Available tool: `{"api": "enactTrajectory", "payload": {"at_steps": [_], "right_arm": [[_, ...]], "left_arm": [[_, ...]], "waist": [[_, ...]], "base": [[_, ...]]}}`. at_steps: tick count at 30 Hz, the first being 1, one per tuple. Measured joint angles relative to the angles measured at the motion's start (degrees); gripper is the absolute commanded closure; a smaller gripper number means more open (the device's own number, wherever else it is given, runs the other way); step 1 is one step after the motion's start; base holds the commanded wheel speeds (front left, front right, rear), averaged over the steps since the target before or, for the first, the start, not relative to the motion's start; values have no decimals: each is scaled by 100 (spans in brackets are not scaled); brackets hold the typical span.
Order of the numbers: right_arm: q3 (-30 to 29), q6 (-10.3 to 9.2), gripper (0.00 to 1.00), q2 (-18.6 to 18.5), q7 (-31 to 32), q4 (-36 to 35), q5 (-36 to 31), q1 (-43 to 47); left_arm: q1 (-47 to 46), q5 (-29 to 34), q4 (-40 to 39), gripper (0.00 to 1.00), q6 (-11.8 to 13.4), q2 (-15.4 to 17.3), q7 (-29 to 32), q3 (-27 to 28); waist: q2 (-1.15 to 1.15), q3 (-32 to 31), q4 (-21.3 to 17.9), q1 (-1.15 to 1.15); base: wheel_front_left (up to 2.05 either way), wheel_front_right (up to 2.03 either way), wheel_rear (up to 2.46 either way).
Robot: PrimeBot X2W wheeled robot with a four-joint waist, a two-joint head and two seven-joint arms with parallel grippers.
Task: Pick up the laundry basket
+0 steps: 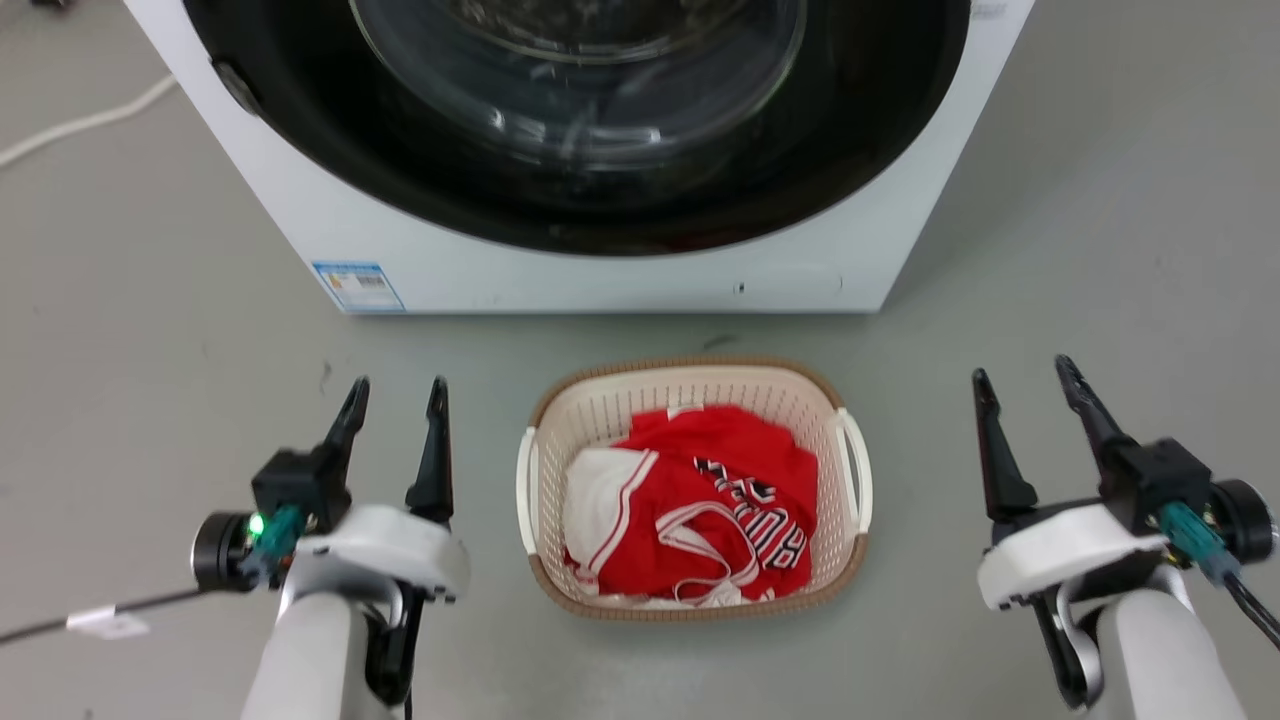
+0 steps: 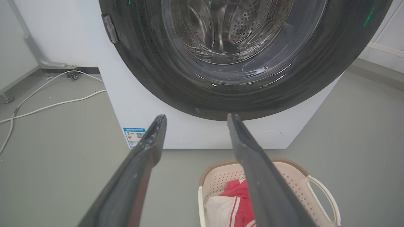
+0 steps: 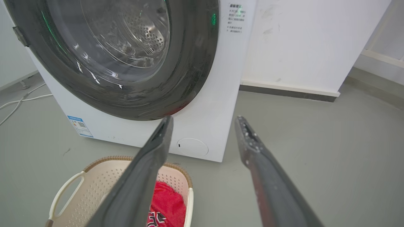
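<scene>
Laundry basket [image 1: 700,390] sits on the floor [image 1: 150,350] at your 12 o'clock, before the washing machine [image 1: 600,270]. You're at the approach: left gripper [image 1: 398,388] at its 9, right gripper [image 1: 1022,372] at its 3, jaws apart. Next, move inward onto the handles [image 1: 858,470].

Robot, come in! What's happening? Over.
Left tool open, right tool open, both empty. Basket on floor between them, red clothes inside. Washing machine behind it, apart.
</scene>
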Motion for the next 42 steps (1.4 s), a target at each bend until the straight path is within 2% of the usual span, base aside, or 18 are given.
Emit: {"api": "enactTrajectory", "payload": {"at_steps": [5, 14, 22, 30, 42], "right_arm": [[176, 0, 0, -2, 1, 1082, -41, -774], [488, 0, 0, -37, 1, 2617, -191, -1924], [842, 0, 0, -169, 1, 3539, -60, -2810], [1182, 0, 0, -185, 1, 4485, 109, -3602], [1260, 0, 0, -205, 0, 5442, 263, -4245]], "left_arm": [[-768, 9, 911, 0, -73, 25, 1, -86], [-1997, -105, 2548, 0, -115, 89, 1, -383], [-2931, -243, 3761, 0, -121, 154, 1, -750], [-3609, -464, 4532, 0, -121, 213, 3, -1079], [-4131, -761, 4934, 0, -121, 189, 48, -1537]], "waist": [[0, 585, -42, 0], [0, 1541, -134, 1], [0, 2293, -148, 1], [0, 2908, -124, 1], [0, 3526, -35, 0]], "base": [[0, 0, 0], [0, 0, 0], [0, 0, 0], [0, 0, 0], [0, 0, 0]]}}
